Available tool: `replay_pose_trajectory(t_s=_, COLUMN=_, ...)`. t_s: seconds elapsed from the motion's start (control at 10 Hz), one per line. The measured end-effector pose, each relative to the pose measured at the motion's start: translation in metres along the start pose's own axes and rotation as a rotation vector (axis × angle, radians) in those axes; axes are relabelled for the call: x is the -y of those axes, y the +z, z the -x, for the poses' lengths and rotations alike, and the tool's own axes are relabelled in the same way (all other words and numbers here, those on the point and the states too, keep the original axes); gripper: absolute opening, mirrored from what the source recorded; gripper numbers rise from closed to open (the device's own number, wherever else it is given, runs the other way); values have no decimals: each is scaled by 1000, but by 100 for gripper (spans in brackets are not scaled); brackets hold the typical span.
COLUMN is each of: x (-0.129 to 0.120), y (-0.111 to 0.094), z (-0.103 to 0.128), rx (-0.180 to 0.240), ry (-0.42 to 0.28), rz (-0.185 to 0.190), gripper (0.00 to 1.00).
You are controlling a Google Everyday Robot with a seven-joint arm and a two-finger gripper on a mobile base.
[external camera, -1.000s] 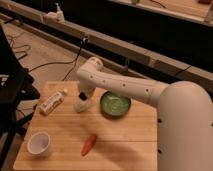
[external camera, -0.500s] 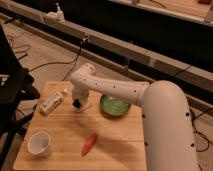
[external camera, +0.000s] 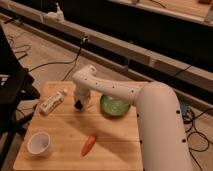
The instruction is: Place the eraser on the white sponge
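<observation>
I see the gripper point(external camera: 79, 103) low over the table, the black eraser point(external camera: 78, 105) at its tip, white sponge point(external camera: 85, 103) just beside.

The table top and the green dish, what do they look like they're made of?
The table top looks like pale wood, with plank lines and a matte finish. The green dish seems glazed ceramic or plastic, judging by its glossy highlights; which one is unclear. The gripper hangs left of the dish.

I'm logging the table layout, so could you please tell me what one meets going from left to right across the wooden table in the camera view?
White cup → white tube → gripper, down at the table beside the tube → orange carrot → green dish.
</observation>
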Motion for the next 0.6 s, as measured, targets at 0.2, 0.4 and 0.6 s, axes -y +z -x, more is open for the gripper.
replay_pose_trajectory(t_s=0.2, x=4, y=-3, z=-4, rx=-4, ry=-2, rz=-7, gripper=62)
replay_pose_trajectory(t_s=0.4, x=9, y=-15, z=-12, rx=-20, ry=3, rz=-29, gripper=62)
replay_pose_trajectory(t_s=0.6, x=13, y=-32, z=-25, rx=-47, ry=13, rz=-55, gripper=62)
